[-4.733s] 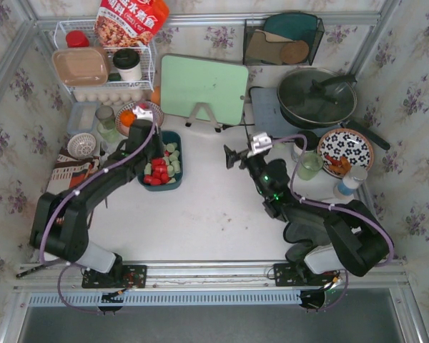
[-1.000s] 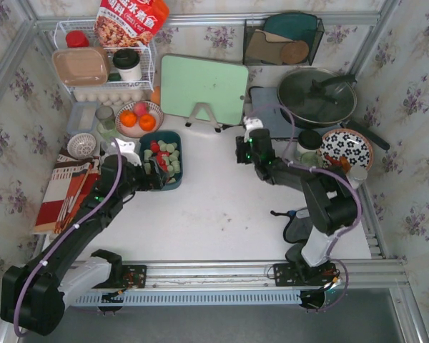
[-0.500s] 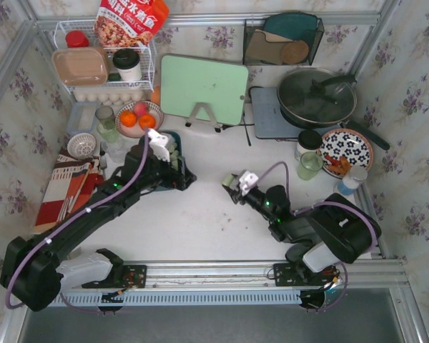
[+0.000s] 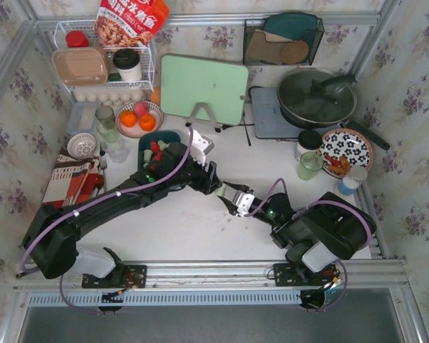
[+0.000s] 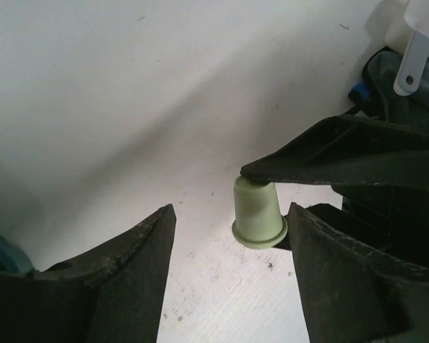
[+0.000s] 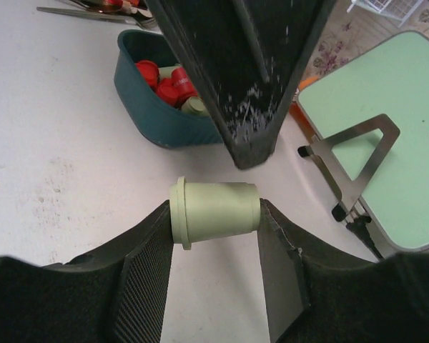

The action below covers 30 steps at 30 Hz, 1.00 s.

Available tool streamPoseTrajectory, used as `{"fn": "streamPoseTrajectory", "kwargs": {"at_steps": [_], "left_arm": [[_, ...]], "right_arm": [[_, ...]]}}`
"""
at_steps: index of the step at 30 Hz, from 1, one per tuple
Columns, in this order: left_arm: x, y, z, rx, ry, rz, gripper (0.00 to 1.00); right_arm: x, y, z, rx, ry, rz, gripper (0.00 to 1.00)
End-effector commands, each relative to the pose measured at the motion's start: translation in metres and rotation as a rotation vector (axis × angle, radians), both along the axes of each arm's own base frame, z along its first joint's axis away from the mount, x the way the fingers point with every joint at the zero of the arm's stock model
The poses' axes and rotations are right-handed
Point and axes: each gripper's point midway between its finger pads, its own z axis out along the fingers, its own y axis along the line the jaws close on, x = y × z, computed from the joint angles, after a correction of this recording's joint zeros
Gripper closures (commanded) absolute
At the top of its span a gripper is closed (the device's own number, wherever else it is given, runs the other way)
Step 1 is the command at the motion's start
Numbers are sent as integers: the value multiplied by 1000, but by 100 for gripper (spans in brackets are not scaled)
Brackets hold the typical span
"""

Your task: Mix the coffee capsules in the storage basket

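Right gripper (image 6: 214, 218) clamps one pale green capsule (image 5: 257, 214) sideways mid-bench, apart from the storage basket (image 6: 151, 107), while left gripper (image 5: 231, 214) straddles it, spread wide, apparently a handover for re-dropping elsewhere.

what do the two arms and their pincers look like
Left arm and right arm: chunky black links on pale grey base segments, a lilac cable along each, a white camera housing at each wrist. A green light glows on the right arm. Left pincer and right pincer each have two black tapered fingers; the right's pads are ribbed.
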Motion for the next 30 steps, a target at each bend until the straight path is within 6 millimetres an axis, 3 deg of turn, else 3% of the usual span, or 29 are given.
{"fn": "streamPoseTrajectory", "kwargs": {"at_steps": [1, 9, 13, 17, 23, 26, 30], "left_arm": [[5, -15, 1, -12, -35, -22, 34], [3, -29, -15, -14, -9, -24, 44], [6, -31, -20, -18, -8, -5, 59], [7, -34, -17, -41, -16, 1, 69], [8, -30, -19, -36, -2, 29, 84], [11, -23, -16, -24, -13, 62, 88], [12, -15, -8, -16, -29, 89, 89]], "right_arm": [[-11, -4, 81, 196, -269, 17, 84], [-16, -4, 86, 211, -275, 32, 83], [-17, -4, 87, 216, -275, 32, 82], [-15, -5, 87, 220, -265, 21, 79], [-6, -12, 90, 253, -234, -41, 61], [-1, -17, 92, 278, -212, -76, 48], [3, -22, 94, 299, -194, -108, 39]]}}
